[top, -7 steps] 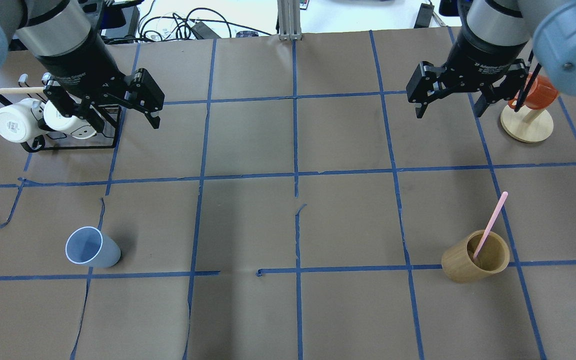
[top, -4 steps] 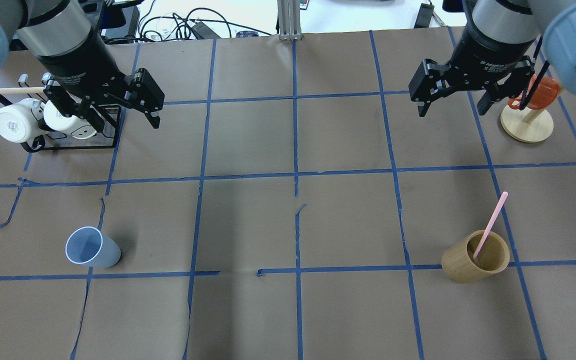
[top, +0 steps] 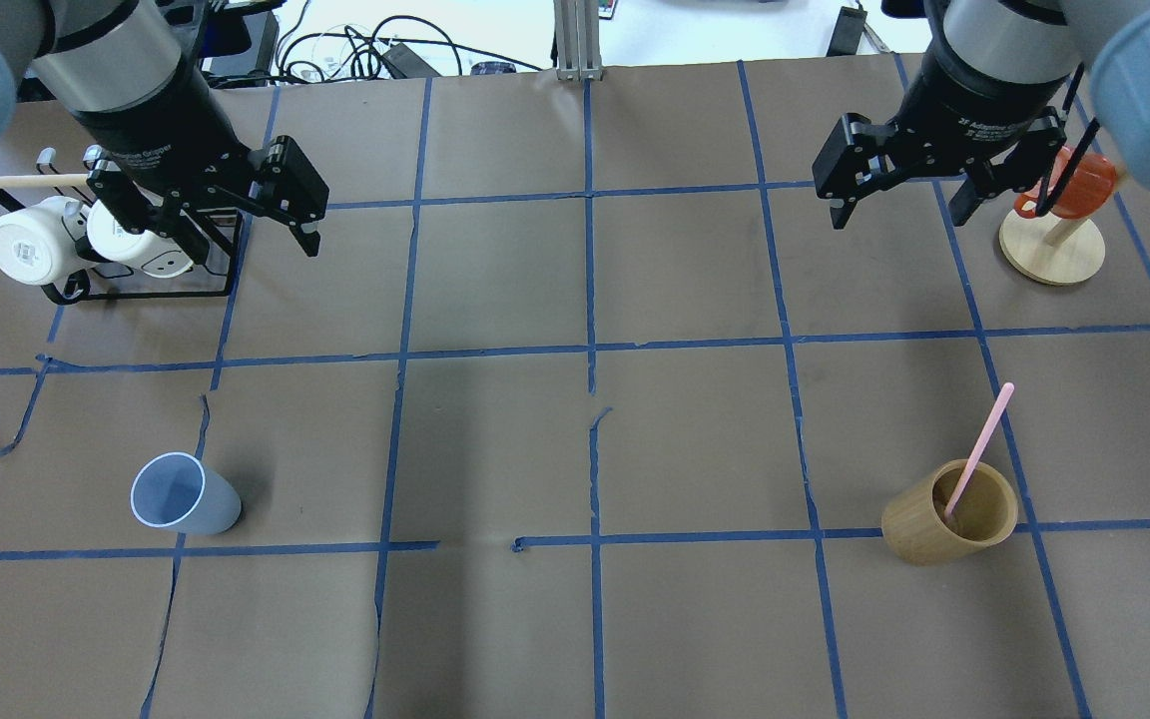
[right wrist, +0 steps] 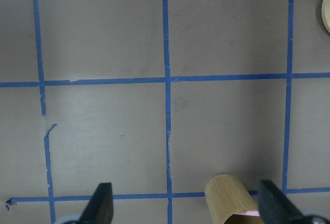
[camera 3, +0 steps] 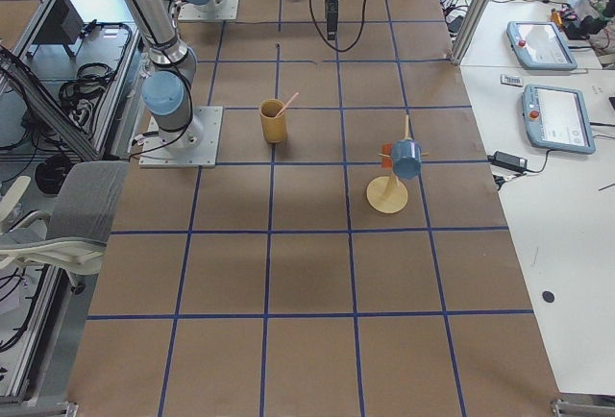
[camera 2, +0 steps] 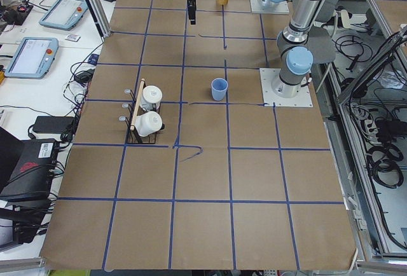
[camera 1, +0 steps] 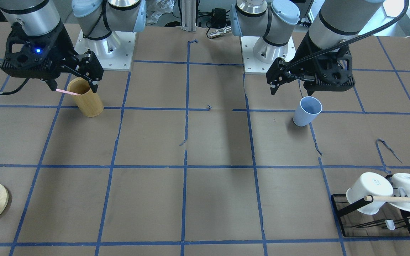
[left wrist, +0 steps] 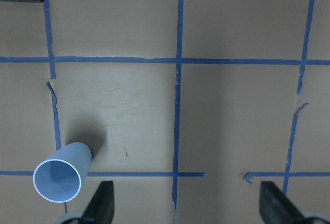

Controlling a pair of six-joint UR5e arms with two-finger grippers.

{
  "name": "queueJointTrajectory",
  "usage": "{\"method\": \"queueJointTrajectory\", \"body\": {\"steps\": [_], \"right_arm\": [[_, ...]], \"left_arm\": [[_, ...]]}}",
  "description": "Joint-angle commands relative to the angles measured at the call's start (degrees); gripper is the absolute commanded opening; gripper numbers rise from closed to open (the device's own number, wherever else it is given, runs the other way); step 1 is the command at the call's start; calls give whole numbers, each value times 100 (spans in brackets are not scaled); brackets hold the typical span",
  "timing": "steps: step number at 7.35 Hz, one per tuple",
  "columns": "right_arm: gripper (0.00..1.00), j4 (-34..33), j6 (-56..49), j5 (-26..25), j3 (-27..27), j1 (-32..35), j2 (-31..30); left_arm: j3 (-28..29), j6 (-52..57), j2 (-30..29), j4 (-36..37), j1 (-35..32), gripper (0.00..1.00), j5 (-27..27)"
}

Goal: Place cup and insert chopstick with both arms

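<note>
The blue cup stands upright on the bench, on the robot's left, with nothing gripping it. The chopstick leans in a bamboo holder on the right. The left jaws and the right jaws both hang wide open and empty above the bench. The left wrist view shows the blue cup low, just outside the jaws. The right wrist view shows the holder low between them. Mugs hang on a rack far left. An orange cup is on a wooden stand far right.
</note>
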Motion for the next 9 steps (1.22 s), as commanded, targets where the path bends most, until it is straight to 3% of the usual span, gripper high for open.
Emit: {"method": "queueJointTrajectory", "body": {"steps": [1, 5, 6, 9], "right_arm": [[100, 81, 3, -309, 32, 16, -18], [100, 196, -5, -110, -12, 60, -115], [100, 135, -6, 178, 14, 69, -54], [100, 134, -5, 190, 23, 61, -45]], "left_arm": [[-4, -1, -8, 0, 0, 100, 12], [-4, -1, 1, 26, 0, 100, 30], [-4, -1, 1, 35, 0, 100, 39], [-13, -1, -8, 35, 0, 100, 39]]}}
